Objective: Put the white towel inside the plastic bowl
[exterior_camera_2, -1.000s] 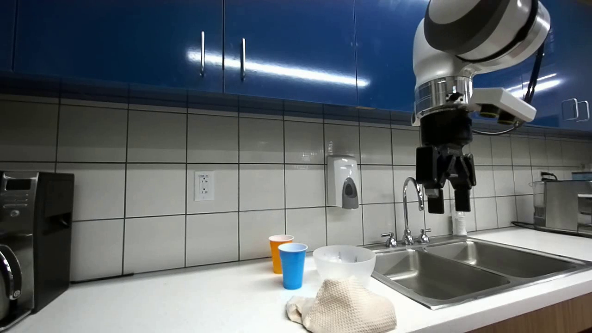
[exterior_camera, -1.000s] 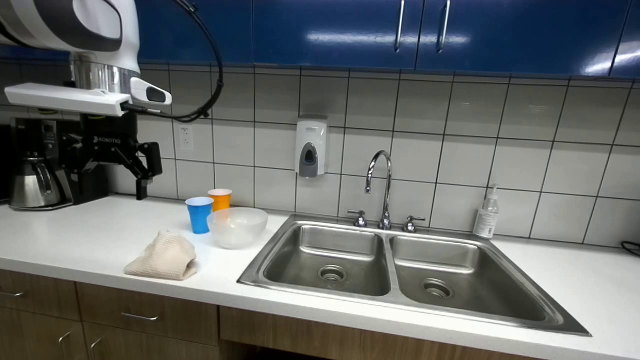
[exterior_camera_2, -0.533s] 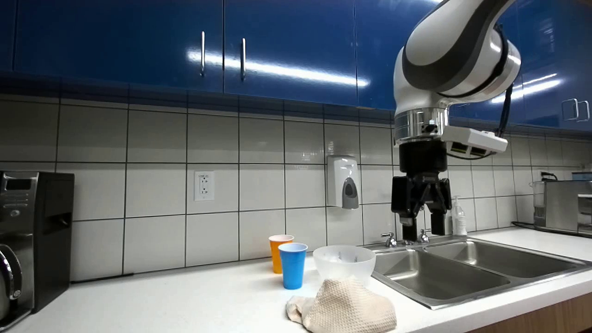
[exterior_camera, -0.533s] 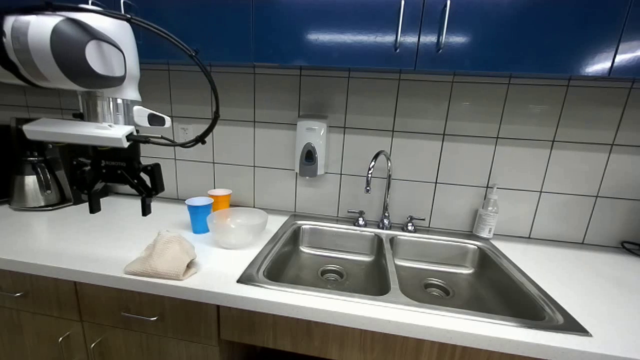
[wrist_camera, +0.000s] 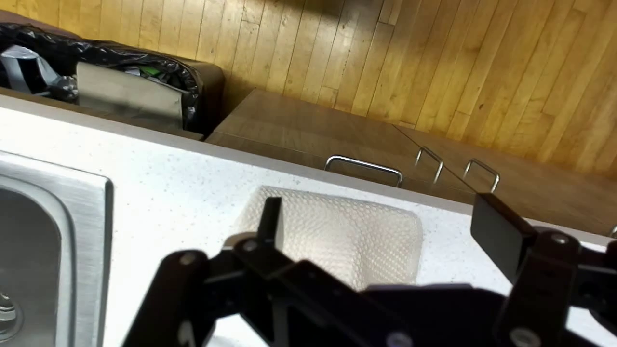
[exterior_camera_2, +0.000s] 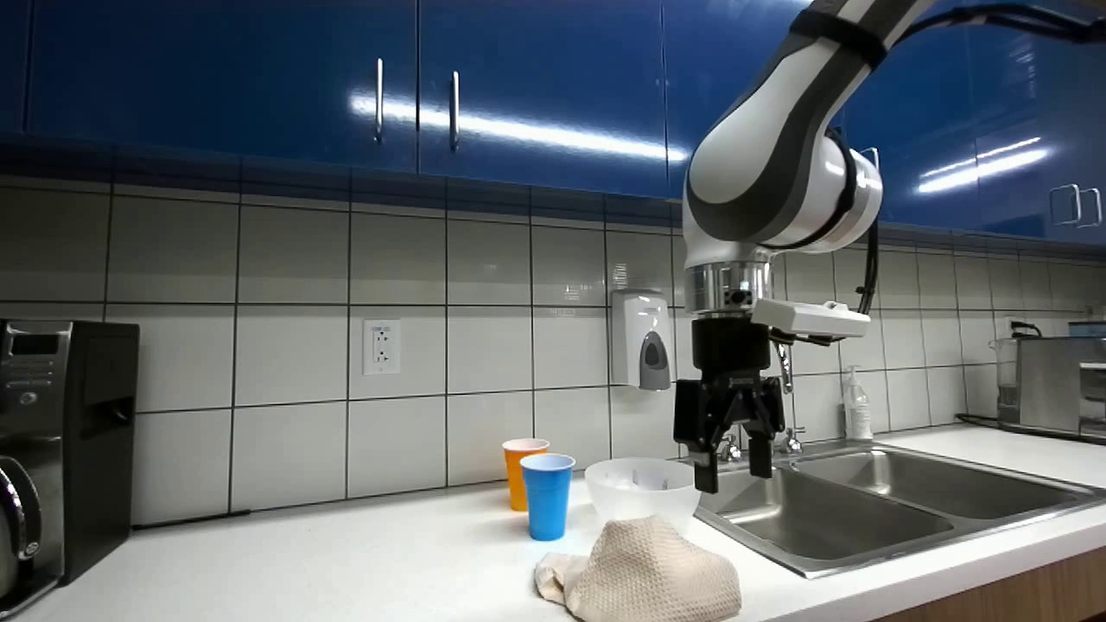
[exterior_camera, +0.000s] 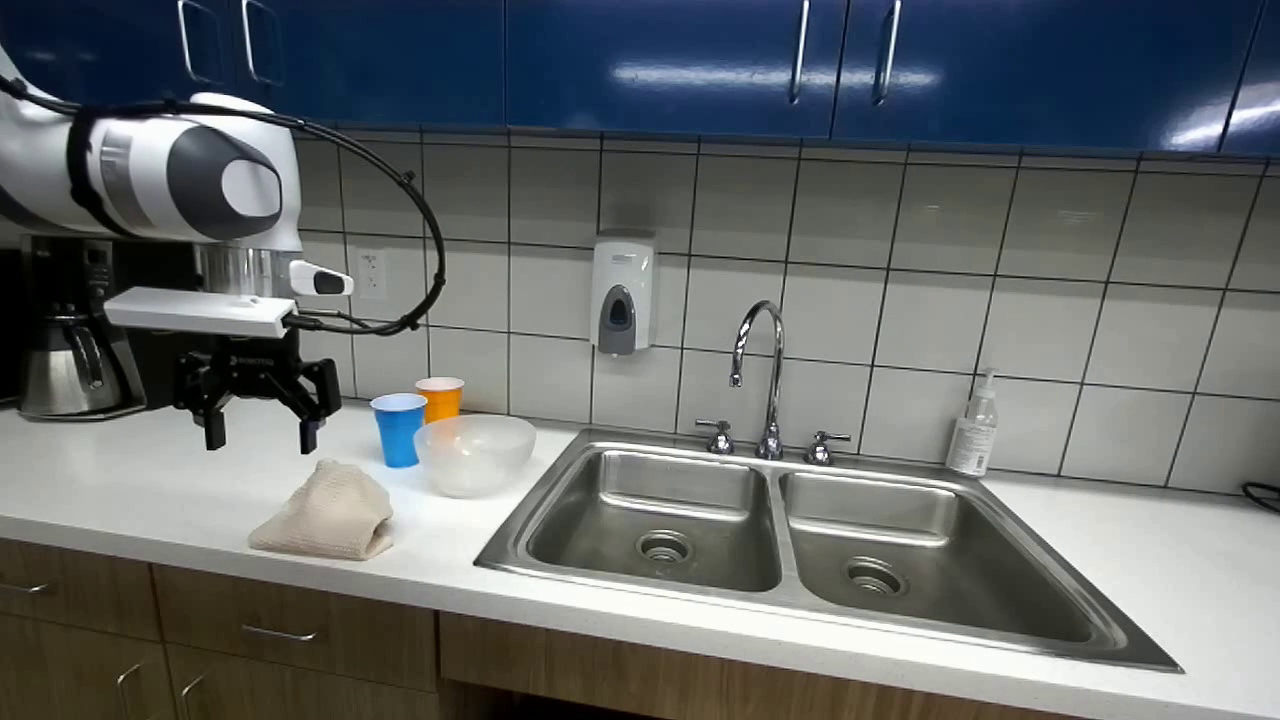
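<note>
The off-white waffle-weave towel (exterior_camera: 330, 515) lies bunched into a peak on the counter near its front edge. It also shows in an exterior view (exterior_camera_2: 652, 574) and in the wrist view (wrist_camera: 337, 231). The translucent plastic bowl (exterior_camera: 475, 465) stands upright behind the towel, beside the sink; it also shows in an exterior view (exterior_camera_2: 635, 499). The bowl is not visible in the wrist view. My gripper (exterior_camera: 262, 442) is open and empty, pointing down above the counter, higher than the towel and apart from it. In the wrist view the towel appears between the fingers, nearer the left finger (wrist_camera: 271, 219).
A blue cup (exterior_camera: 398, 432) and an orange cup (exterior_camera: 440, 397) stand behind and beside the bowl. A double sink (exterior_camera: 800, 600) with a faucet (exterior_camera: 772, 380) adjoins the bowl. A coffee maker (exterior_camera: 80, 370) stands at the back. A lined bin (wrist_camera: 207, 86) is below the counter.
The arm has come down, and the gripper is lower and closer to the towel, moving slightly right in an exterior view. The gripper stays open. Towel, bowl and cups have not moved.
</note>
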Motion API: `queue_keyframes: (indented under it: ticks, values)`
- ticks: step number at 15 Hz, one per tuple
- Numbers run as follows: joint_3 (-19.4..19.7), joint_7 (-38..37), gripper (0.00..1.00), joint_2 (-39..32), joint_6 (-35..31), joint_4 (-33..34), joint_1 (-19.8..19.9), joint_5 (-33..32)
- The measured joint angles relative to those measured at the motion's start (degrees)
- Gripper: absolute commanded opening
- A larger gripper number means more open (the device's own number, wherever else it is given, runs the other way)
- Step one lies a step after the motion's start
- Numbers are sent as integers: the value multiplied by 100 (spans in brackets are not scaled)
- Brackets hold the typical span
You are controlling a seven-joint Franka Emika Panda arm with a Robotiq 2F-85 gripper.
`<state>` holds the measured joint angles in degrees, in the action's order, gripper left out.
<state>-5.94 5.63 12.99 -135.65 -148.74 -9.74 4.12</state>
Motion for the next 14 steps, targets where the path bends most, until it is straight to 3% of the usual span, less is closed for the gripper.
queue_keyframes:
  ticks: [14]
  values:
    - [-31, -23, 100, -2010, -33, 1742, 20, -145]
